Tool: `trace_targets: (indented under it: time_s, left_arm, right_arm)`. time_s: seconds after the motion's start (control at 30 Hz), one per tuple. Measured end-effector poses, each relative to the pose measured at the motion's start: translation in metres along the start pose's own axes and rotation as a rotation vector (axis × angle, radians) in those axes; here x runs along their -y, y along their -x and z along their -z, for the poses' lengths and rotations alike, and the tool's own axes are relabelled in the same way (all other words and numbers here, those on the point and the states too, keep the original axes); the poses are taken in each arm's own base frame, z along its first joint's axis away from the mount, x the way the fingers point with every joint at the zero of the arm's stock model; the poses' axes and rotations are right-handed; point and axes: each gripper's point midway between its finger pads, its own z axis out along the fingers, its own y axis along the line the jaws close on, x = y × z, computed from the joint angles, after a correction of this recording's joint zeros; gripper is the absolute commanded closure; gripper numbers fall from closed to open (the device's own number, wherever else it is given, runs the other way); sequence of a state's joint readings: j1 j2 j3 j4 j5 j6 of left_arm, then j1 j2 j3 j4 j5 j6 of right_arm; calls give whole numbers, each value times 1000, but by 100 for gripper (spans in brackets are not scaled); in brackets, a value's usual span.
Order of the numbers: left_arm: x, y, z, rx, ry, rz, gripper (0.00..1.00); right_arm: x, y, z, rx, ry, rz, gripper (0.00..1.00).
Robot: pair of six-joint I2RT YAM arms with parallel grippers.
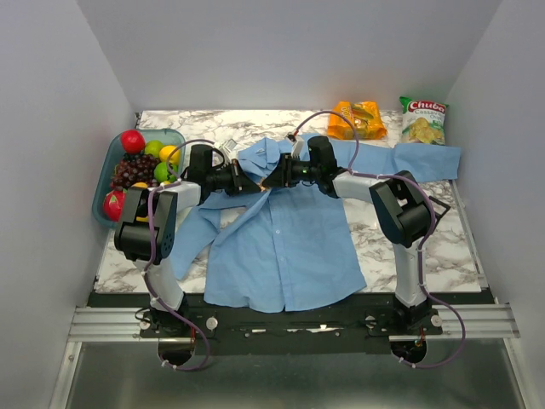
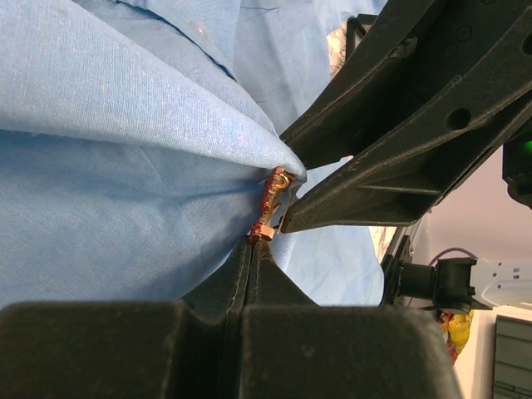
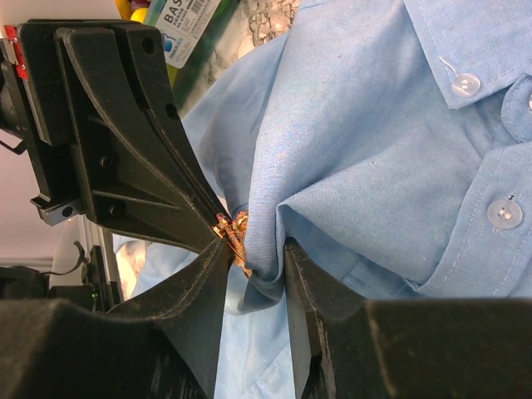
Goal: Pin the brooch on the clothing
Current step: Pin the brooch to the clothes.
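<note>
Spread front up on the white marble-patterned table [image 1: 451, 234], the light blue long-sleeved buttoned shirt [image 1: 289, 247] is lying flat. Both arms are meeting over its upper part, near the collar. There the right gripper [image 3: 256, 253] is pinching up a fold of fabric between its black fingers. Opposite, the left gripper [image 2: 254, 247] is clamping down on the lower end of the tiny orange-red and gold brooch [image 2: 271, 204]. Brooch is pressing against the ridge of that fold, just beside the right fingertips. A teal tray of fruit [image 1: 104, 183] is sitting at the table's left edge.
</note>
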State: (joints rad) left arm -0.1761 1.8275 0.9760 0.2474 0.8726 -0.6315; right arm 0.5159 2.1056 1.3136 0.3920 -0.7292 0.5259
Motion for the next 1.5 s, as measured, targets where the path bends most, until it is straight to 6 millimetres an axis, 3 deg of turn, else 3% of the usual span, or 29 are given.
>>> trace_targets:
  time_s: [1.5]
  left_arm:
    - [3,8,1,29,-12,20,100]
  right_arm:
    - [5,-5,-3,-6,-44,-4,60]
